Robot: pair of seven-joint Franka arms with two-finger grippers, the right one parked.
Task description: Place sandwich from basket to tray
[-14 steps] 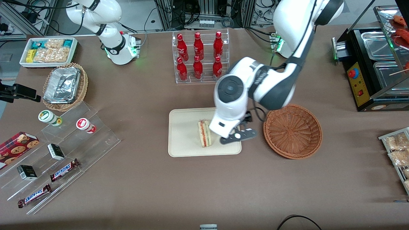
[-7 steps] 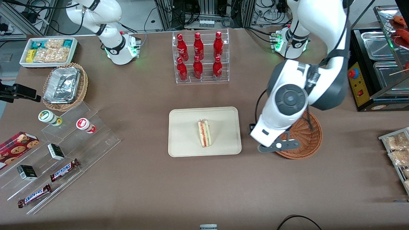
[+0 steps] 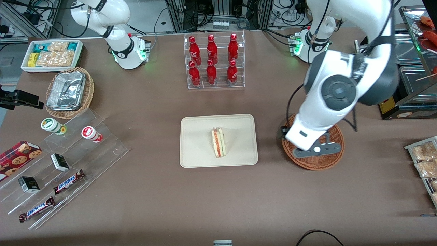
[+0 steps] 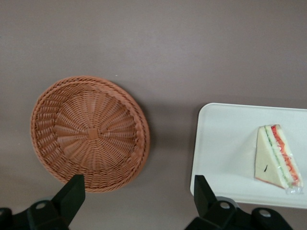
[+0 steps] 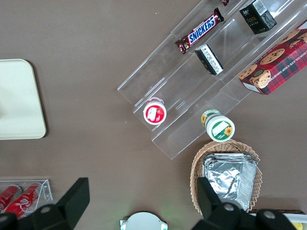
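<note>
The sandwich (image 3: 218,142), a pale bread wedge with red and green filling, lies on the cream tray (image 3: 198,150) near its middle. It also shows in the left wrist view (image 4: 277,155) on the tray (image 4: 220,143). The reddish-brown wicker basket (image 3: 315,163) stands beside the tray toward the working arm's end, and it is empty in the left wrist view (image 4: 90,133). My left gripper (image 3: 315,149) hangs high over the basket, apart from the sandwich. In the left wrist view the gripper (image 4: 139,194) is open and holds nothing.
A clear rack of red bottles (image 3: 214,61) stands farther from the front camera than the tray. A tan basket with a foil container (image 3: 69,91), a white snack box (image 3: 52,54) and an acrylic stand with candy bars (image 3: 65,160) lie toward the parked arm's end. A warming cabinet (image 3: 403,68) stands near the working arm.
My left gripper has moved from over the tray, beside the sandwich, sideways to above the basket. The sandwich stays on the tray and has not moved.
</note>
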